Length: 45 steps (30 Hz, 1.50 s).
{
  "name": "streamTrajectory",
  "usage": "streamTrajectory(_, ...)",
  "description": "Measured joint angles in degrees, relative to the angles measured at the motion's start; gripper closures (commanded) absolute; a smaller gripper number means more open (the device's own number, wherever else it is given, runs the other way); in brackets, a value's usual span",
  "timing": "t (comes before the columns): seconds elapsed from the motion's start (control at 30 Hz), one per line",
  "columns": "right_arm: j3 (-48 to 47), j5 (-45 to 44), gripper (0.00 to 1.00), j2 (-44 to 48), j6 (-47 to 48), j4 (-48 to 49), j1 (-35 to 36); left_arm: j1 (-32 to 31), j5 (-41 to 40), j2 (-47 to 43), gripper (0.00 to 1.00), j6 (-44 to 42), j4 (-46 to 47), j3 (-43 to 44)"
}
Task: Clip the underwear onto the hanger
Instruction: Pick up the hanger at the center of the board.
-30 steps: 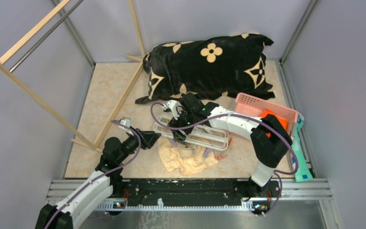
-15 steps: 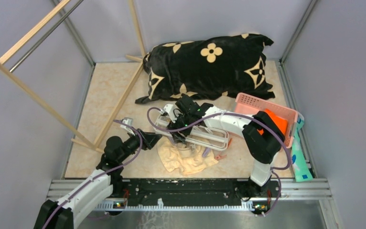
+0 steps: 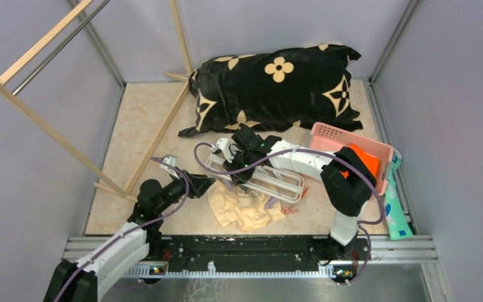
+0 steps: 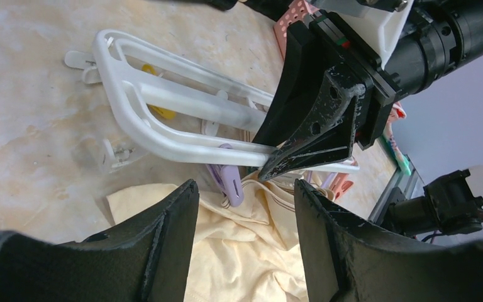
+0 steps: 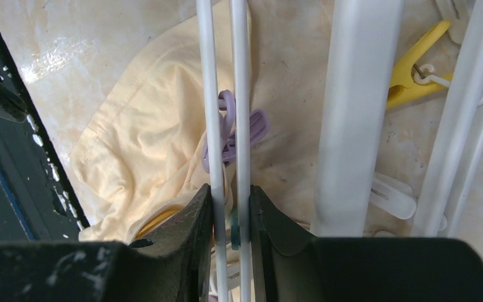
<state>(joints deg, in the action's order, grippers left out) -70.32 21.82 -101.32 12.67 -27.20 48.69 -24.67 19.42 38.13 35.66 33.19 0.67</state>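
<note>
Right arm reaching left, right gripper [image 5: 229, 221] pointing down, fingers pinched on two thin rails of the white hanger [image 5: 357, 113], left gripper [image 4: 245, 245] low, fingers spread, cream underwear [image 4: 251, 261] just ahead.

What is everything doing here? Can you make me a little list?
right end effector: shut on a thin rail of the hanger
left end effector: open, empty, facing the underwear
underwear: crumpled, partly under the hanger
purple clip: over the underwear, grip on cloth unclear
</note>
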Motion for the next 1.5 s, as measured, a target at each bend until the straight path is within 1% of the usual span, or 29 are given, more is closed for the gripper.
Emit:
streamTrajectory(0.03,0.0,0.1,1.0,0.0,0.2,-0.3,-0.1,0.0,0.5,0.3,0.37,-0.2,0.4,0.0)
streamTrajectory(0.23,-1.9,2.3,1.0,0.5,1.2,-3.7,-1.8,0.0,3.0,1.0,0.38,-1.7,2.4,0.0)
streamTrajectory(0.4,-3.6,4.3,1.0,1.7,2.3,-6.6,-3.8,0.0,5.1,1.0,0.41,-2.8,4.7,0.0)
streamTrajectory(0.57,-4.0,6.1,1.0,5.1,2.9,-8.4,-4.3,0.0,7.3,1.1,0.46,-3.6,7.6,0.0)
streamTrajectory(0.73,-4.0,8.8,1.0,9.8,4.1,-9.9,-4.3,0.0,9.7,2.0,0.49,-4.0,11.4,0.0)
streamTrajectory(0.87,-4.0,11.3,1.0,12.7,5.3,-10.8,-4.3,0.0,12.0,4.5,0.55,-4.0,14.7,0.0)
streamTrajectory(1.07,-4.0,14.1,1.0,16.2,6.6,-12.5,-4.3,0.0,15.0,7.9,0.56,-3.8,18.7,0.0)
streamTrajectory(1.23,-4.0,15.8,1.0,17.7,7.3,-14.1,-4.3,-0.1,15.6,8.1,0.6,-3.9,19.5,0.0)
streamTrajectory(1.27,-4.0,16.1,1.0,17.7,7.4,-14.4,-4.3,-0.1,15.6,8.0,0.6,-4.0,19.5,0.0)
streamTrajectory(1.3,-4.0,16.4,1.0,17.7,7.5,-14.6,-4.3,-0.1,15.7,7.9,0.57,-4.1,19.5,0.0)
streamTrajectory(1.37,-4.0,16.9,1.0,17.7,7.8,-15.3,-4.3,-0.1,15.7,7.3,0.49,-4.4,19.5,0.0)
streamTrajectory(1.4,-4.0,17.1,1.0,17.7,8.0,-15.7,-4.3,-0.1,15.7,6.8,0.47,-4.6,19.5,0.0)
streamTrajectory(1.5,-4.0,17.7,1.0,17.7,8.2,-16.2,-4.3,-0.2,15.7,5.3,0.42,-5.1,19.6,0.0)
